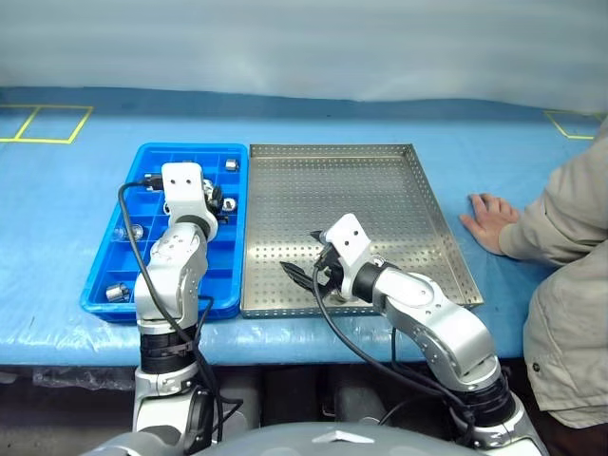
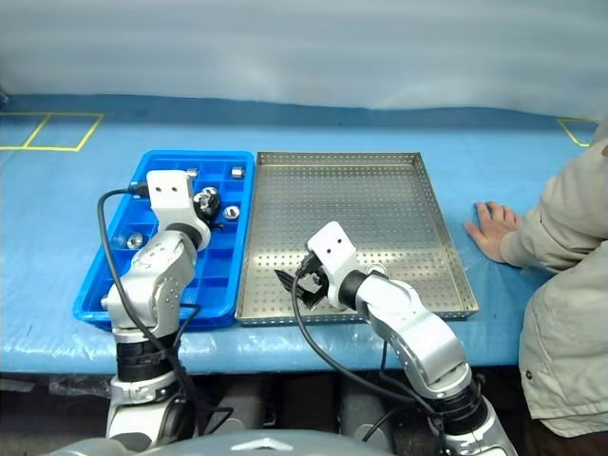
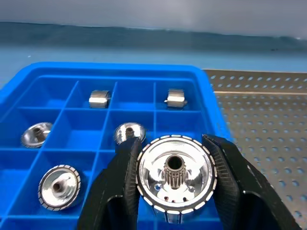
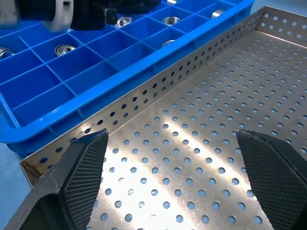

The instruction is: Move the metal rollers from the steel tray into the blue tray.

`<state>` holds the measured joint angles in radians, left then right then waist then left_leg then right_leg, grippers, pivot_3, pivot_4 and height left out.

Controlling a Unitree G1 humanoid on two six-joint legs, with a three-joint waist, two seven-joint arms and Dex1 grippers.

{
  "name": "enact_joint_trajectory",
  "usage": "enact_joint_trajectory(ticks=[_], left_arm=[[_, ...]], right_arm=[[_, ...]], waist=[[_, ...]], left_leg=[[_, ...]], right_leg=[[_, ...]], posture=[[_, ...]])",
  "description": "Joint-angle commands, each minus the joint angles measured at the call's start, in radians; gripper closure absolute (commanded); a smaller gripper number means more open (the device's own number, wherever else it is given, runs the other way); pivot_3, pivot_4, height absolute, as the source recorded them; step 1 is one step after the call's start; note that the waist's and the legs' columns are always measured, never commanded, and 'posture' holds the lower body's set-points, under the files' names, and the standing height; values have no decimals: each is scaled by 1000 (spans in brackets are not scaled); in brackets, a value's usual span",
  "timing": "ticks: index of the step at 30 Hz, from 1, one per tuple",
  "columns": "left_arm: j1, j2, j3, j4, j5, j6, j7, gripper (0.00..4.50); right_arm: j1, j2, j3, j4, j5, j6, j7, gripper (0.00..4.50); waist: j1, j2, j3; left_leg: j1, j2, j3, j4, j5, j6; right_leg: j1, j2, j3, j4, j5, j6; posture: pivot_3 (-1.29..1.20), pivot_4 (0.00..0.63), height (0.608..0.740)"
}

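My left tool (image 3: 175, 184) is clenched on a shiny silver metal roller (image 3: 176, 178) with a toothed central hub, held above the bright blue compartmented plastic tray (image 1: 112, 256). More rollers lie in its compartments. My right tool (image 4: 172, 177) hangs released, fingers wide apart, low over the grey perforated steel tray (image 1: 380, 190).

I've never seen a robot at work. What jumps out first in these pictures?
The left gripper holds a shiny metal roller over the blue tray, where several rollers already sit in compartments. Beside it lies the steel tray; the right gripper hangs open just above its perforated bottom. A person's hand rests on the blue table on the robot's right.
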<state>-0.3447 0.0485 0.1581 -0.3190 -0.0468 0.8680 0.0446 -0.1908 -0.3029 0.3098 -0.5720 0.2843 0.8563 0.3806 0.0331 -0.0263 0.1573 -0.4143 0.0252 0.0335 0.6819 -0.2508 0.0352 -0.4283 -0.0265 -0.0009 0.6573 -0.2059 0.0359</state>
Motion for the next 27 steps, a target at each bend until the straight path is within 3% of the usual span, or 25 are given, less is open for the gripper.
enact_joint_trajectory(ticks=[1,10,18,27], left_arm=[[10,-4,8,0,11,6,30,2786],[41,-16,28,32,14,52,76,2786],[35,6,-6,-85,-9,105,37,77],[-119,73,-119,-74,-184,165,-230,30]], right_arm=[[-11,7,-1,-20,4,-25,6,0],[35,6,-19,-55,6,-15,-17,0],[64,0,-44,-95,7,1,-42,0],[206,-63,-192,-206,16,52,-77,0]], waist=[[2,0,0],[-1,0,0],[-15,0,0],[-21,0,0]], left_leg=[[0,0,0,0,0,0],[0,0,0,0,0,0],[1,1,0,0,0,0],[0,0,0,0,0,0]], right_leg=[[0,0,0,0,0,0],[0,0,0,0,-1,-4],[0,0,0,1,-3,-5],[0,-1,0,0,-3,-5]], posture=[[101,150,740],[67,150,740],[25,150,740],[-44,150,740]])
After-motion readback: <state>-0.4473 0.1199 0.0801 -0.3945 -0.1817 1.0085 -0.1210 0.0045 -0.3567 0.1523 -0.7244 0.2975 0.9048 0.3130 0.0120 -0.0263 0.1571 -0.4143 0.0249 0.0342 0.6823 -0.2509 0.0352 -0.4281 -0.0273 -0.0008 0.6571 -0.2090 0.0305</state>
